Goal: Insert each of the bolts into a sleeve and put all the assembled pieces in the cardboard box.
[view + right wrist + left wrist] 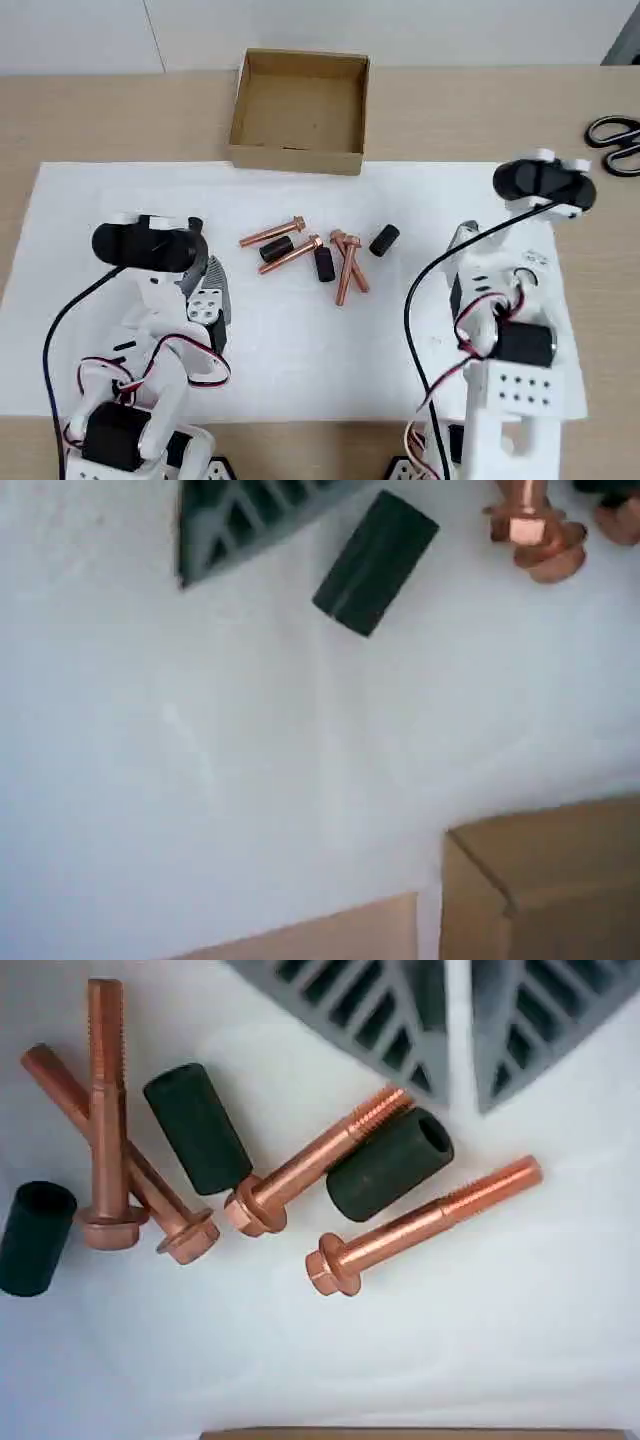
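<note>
Four copper bolts lie on the white sheet: one bolt [425,1225] nearest my left gripper [462,1100], a second bolt [315,1160] beside it, and two crossed bolts [347,265]. Three black sleeves lie loose among them: sleeve [388,1165], sleeve [197,1128] and sleeve [35,1238]. The left gripper [208,285] hovers just short of the pile, shut but for a thin slit, holding nothing. My right gripper [463,240] sits to the right of the pile, close to the outermost sleeve [375,562]. The cardboard box [300,110] stands beyond the pile with nothing inside.
The white paper sheet [300,340] covers the middle of the wooden table. Black scissors [615,140] lie at the far right edge. The box's corner [545,880] shows in the right wrist view.
</note>
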